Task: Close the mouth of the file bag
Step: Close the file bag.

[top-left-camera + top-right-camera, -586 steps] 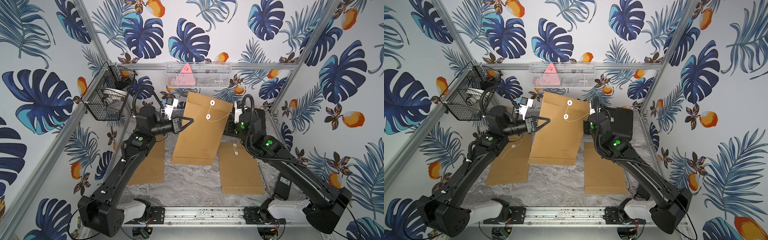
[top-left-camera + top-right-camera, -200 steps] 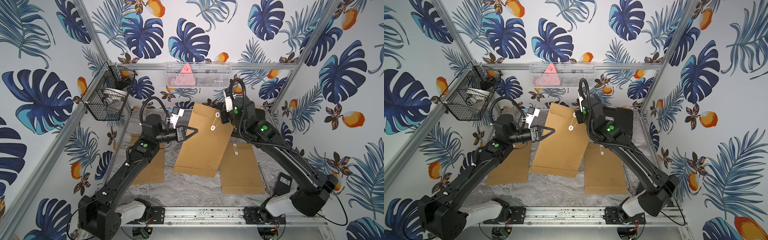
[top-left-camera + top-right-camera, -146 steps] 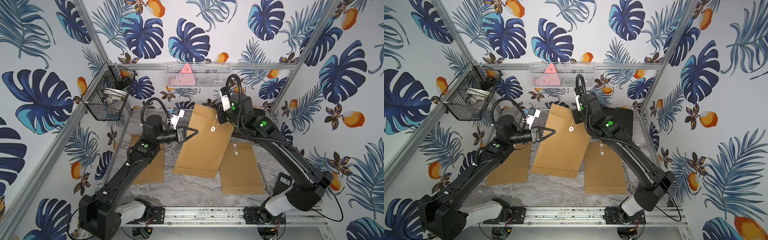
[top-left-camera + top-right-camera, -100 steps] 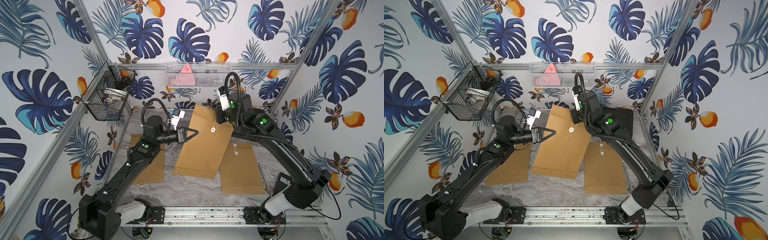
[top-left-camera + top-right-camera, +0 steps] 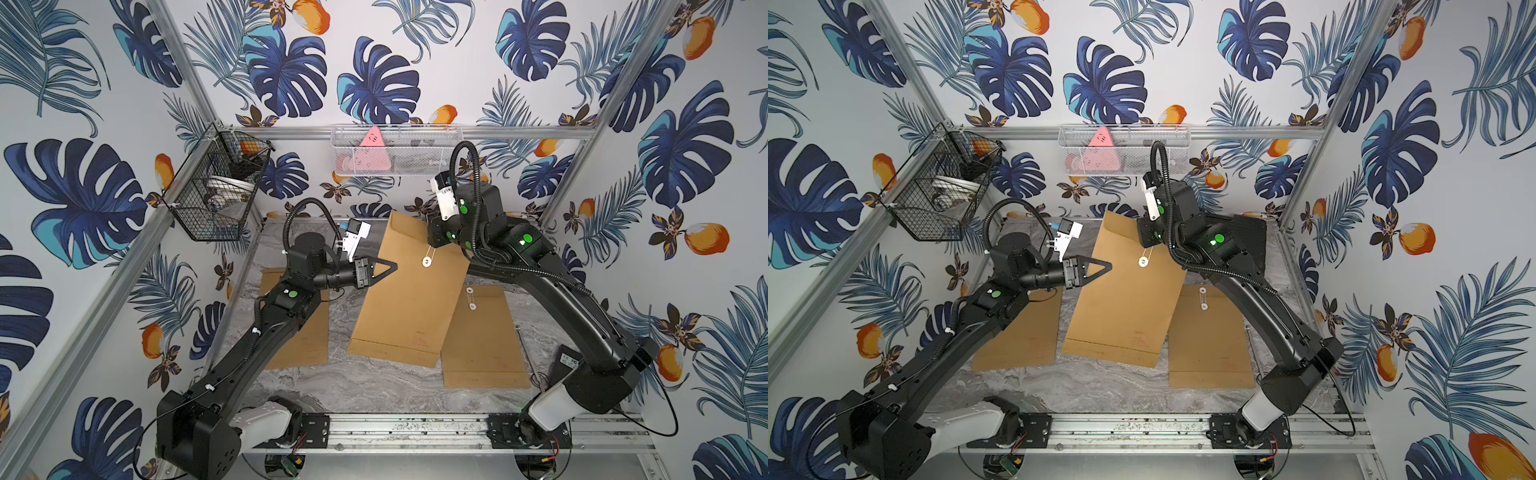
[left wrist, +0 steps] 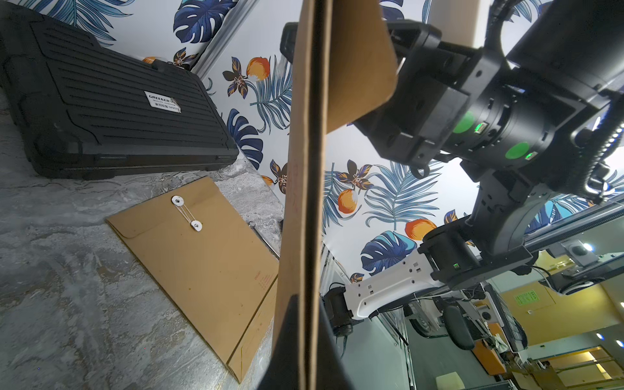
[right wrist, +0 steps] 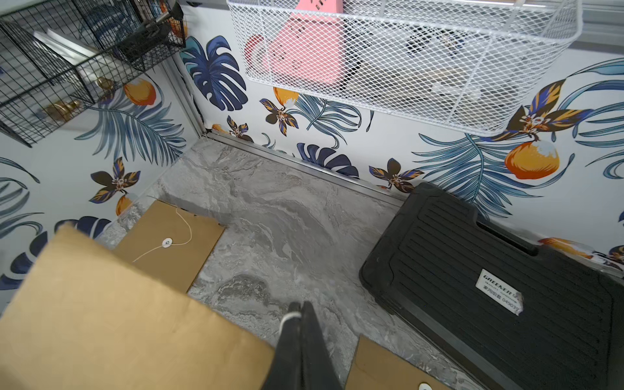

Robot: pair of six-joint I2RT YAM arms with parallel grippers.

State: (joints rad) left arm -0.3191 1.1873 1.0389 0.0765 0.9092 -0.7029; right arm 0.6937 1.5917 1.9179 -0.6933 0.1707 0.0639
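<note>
Compared with a few seconds back, the right arm has climbed from beside the file bag (image 5: 409, 303) and swung in over its top corner. The right gripper (image 5: 434, 246) now hangs above the bag's upper right part instead of off to the side. The string (image 5: 430, 253), which ran out sideways before, now drops short and steep to a white disc (image 5: 425, 261). Two discs were in sight earlier; now only this one shows. The left gripper (image 5: 394, 265) has come slightly toward the front with the bag, and over the last half second almost nothing shifts. The file bag is a plain brown paper envelope, held up over the middle of the marbled table (image 5: 374, 390) and slanted, its top toward the back wall. I cannot tell whether its bottom edge rests on the table. In both top views its right edge overlaps one of two more envelopes (image 5: 482, 336) lying flat. From the left wrist the bag is seen edge-on, and its flap (image 6: 358, 67) angles away from the body rather than lying flat against it. The left gripper (image 6: 305, 337) is clamped on the bag's left edge, a finger on either face. From the right wrist, the right gripper (image 7: 300, 309) is closed, with the white string (image 7: 289, 317) pinched between its tips. A black case (image 7: 489, 287) lies by the back wall.
</note>
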